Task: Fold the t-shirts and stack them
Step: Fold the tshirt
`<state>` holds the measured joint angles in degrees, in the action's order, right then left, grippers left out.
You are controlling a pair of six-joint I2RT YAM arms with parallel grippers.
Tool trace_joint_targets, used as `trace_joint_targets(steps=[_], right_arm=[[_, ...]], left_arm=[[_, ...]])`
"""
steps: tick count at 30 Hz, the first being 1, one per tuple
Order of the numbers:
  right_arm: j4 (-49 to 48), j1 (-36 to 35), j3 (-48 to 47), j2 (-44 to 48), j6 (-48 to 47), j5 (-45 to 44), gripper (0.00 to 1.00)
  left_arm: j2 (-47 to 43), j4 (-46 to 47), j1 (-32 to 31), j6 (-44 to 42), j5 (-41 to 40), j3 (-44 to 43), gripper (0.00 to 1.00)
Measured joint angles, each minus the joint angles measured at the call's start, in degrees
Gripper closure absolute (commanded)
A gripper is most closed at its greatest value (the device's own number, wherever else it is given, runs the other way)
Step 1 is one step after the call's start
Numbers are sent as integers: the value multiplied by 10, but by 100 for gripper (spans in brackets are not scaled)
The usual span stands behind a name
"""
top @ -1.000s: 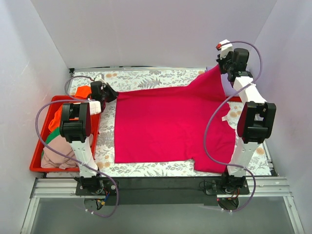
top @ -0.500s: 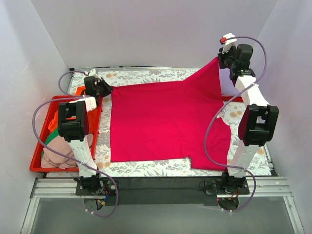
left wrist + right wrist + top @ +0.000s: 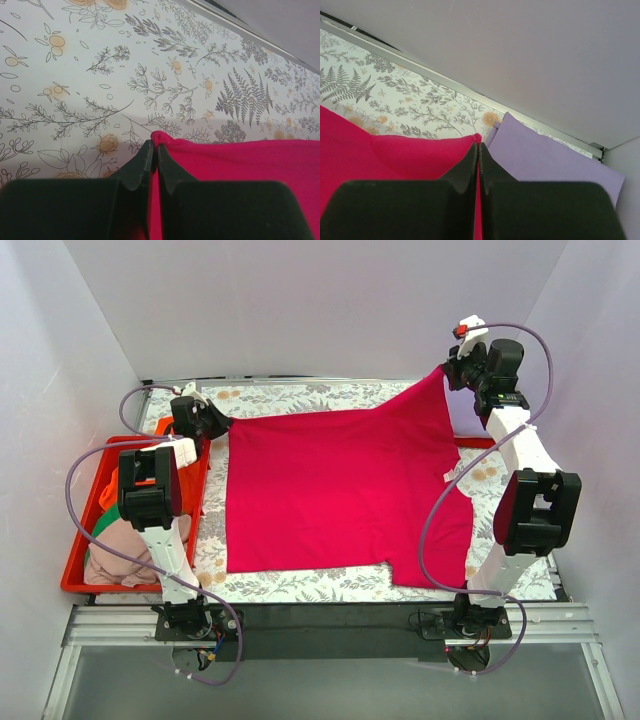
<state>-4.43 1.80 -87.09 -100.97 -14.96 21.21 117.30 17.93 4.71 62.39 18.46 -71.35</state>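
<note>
The large crimson-red t-shirt [image 3: 340, 490] is spread over the middle of the table. My left gripper [image 3: 222, 422] is shut on its far left corner, low over the table; the pinched cloth shows in the left wrist view [image 3: 156, 138]. My right gripper [image 3: 448, 370] is shut on the far right corner and holds it raised, so the cloth slopes up; the right wrist view shows that corner [image 3: 475, 137]. A folded lavender t-shirt [image 3: 555, 160] lies at the far right. Orange [image 3: 115, 488], green [image 3: 108, 520] and beige-pink [image 3: 120, 545] t-shirts lie in the tray.
A rigid red plastic tray [image 3: 75, 570] stands at the left edge beside the left arm. A floral cloth covers the table [image 3: 300, 395]. White walls close in the back and sides. A metal rail [image 3: 320, 625] runs along the near edge.
Both grippers have moved the red shirt's far corners a little. The left corner went left, the right corner rose higher. The shirt now lies slightly further left.
</note>
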Motion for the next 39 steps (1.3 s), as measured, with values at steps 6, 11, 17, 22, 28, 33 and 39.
trace_joint_targets(steps=[6,11,17,22,28,33,39], right_arm=[[-1,0,0,0,0,0,99],[-1,0,0,0,0,1,99],[-4,0,14,7,0,7,99],[0,0,57,38,-2,12,99],[-2,0,93,81,-2,15,99],[-3,0,122,107,-1,15,99],[-4,0,162,133,0,14,99]], left_arm=[[0,-2,0,0,0,0,100],[0,-2,0,0,0,-1,100],[0,-3,0,0,0,-1,100],[-2,-2,1,0,2,2,100],[-13,-5,1,-4,7,15,100],[-24,-9,2,-7,13,30,100],[-58,-14,5,-11,17,70,100]])
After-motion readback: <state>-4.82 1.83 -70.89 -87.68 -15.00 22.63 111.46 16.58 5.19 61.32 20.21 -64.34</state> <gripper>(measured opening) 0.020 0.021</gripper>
